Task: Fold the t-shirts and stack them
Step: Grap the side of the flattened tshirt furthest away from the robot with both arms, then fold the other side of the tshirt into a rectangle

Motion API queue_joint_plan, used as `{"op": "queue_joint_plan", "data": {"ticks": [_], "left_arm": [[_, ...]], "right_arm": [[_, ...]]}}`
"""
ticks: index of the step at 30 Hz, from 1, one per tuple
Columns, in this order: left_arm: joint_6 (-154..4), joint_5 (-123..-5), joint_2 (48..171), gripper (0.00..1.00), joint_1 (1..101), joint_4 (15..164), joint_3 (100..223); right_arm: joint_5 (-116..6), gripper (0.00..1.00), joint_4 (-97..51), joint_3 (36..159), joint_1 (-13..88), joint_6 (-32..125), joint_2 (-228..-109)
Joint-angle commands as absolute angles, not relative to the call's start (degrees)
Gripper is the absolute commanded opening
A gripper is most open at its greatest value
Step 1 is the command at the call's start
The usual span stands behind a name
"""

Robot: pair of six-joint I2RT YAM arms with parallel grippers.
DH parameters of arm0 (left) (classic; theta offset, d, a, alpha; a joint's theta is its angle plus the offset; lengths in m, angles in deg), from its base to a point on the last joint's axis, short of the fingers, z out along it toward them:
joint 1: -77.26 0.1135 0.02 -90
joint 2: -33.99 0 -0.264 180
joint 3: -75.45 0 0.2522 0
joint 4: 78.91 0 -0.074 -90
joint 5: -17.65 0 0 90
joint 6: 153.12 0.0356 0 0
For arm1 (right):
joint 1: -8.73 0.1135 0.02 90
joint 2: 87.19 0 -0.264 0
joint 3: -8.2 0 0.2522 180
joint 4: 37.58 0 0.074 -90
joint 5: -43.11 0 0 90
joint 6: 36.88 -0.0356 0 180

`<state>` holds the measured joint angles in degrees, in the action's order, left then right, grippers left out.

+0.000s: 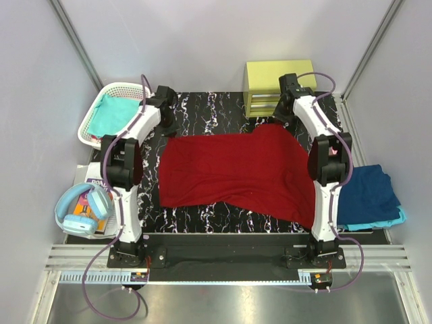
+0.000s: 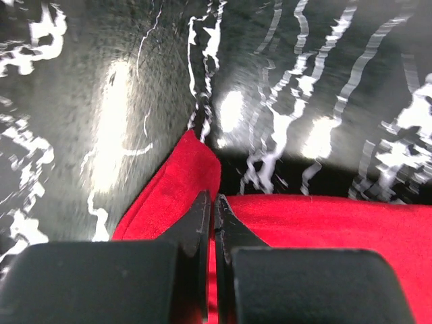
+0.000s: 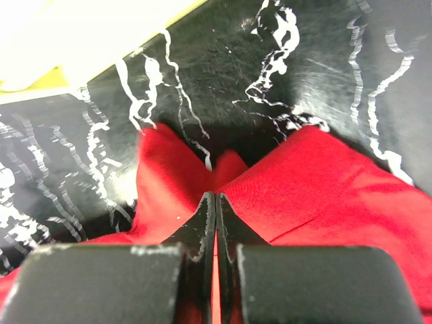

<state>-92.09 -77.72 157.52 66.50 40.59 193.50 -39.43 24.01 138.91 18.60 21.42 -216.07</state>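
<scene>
Where the left wall meets the far corner, a white lattice basket [image 1: 90,129] holds the teal t-shirt [image 1: 113,113], bunched inside.

Nearer, off the left edge of the surface [image 1: 202,111]: pale blue headphones [image 1: 79,214] lying on a printed sheet [image 1: 94,177]. Readable writing on the sheet: "ROA" in dark capitals, rest covered or too small.

Left pincer [image 1: 167,127] is down at the far left corner of the dark red t-shirt [image 1: 236,169]. Wrist view: fingers [image 2: 200,223] clenched, pressed together on red cloth at the tips, with a small peak of fabric standing just ahead of them.

Dark red t-shirt lies spread across the middle of the black, white-veined surface, long axis left to right. Its near right corner runs under the right arm.

Yellow drawer unit [image 1: 273,84] sits at the far edge, right of centre, just beyond the shirt.

Right pincer [image 1: 283,115] is down at the shirt's far right corner, just in front of the drawers. Wrist view: fingers [image 3: 202,223] clenched too, grasping red cloth, fabric puckered into a fold either side of the tips.

Far right, off the surface: navy t-shirt [image 1: 368,192], folded, resting on the light blue t-shirt [image 1: 391,219], whose edge shows below it.
</scene>
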Motion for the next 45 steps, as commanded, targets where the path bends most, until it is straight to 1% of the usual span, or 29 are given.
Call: {"op": "queue_joint_plan", "data": {"ticks": [1,3,15,21,26,32,37,41,43,44,45], "left_arm": [[-91.77,-77.27,149.66,0.0,65.58,41.98,191.08],[-91.86,-77.45,148.0,0.0,64.7,42.24,189.06],[-93.0,-79.64,137.54,0.0,59.43,42.77,176.67],[-94.4,-79.99,130.77,0.0,56.62,42.95,168.58],[-96.25,-82.54,124.88,0.0,54.07,42.94,160.41],[-97.48,-85.45,118.03,0.0,53.89,42.07,152.5],[-98.44,-85.36,116.43,0.0,53.89,41.98,146.96],[-98.62,-85.18,117.48,0.0,53.89,41.45,145.72],[-98.54,-84.83,118.1,0.05,53.88,41.54,145.63],[-98.54,-84.66,118.88,0.12,53.89,41.54,145.63],[-98.45,-84.66,119.24,0.15,53.89,41.37,145.72]], "right_arm": [[-35.3,0.0,23.2,135.53,19.8,22.89,-206.65],[-34.24,0.0,22.33,132.98,20.24,23.06,-203.06],[-32.13,0.0,19.25,107.33,22.09,19.9,-183.89],[-31.08,0.0,19.51,97.74,25.77,16.65,-177.03],[-29.32,0.0,20.3,91.93,28.85,13.49,-173.42],[-27.91,0.0,21.18,86.22,29.38,11.47,-171.57],[-28.17,0.0,21.27,82.08,29.47,9.97,-171.3],[-28.88,0.0,21.44,79.36,29.47,8.92,-171.3],[-29.23,0.0,21.71,78.74,29.47,8.39,-171.57],[-29.32,0.0,21.8,78.39,29.47,8.39,-171.92],[-29.23,0.0,22.23,78.3,29.47,8.3,-172.18]]}}
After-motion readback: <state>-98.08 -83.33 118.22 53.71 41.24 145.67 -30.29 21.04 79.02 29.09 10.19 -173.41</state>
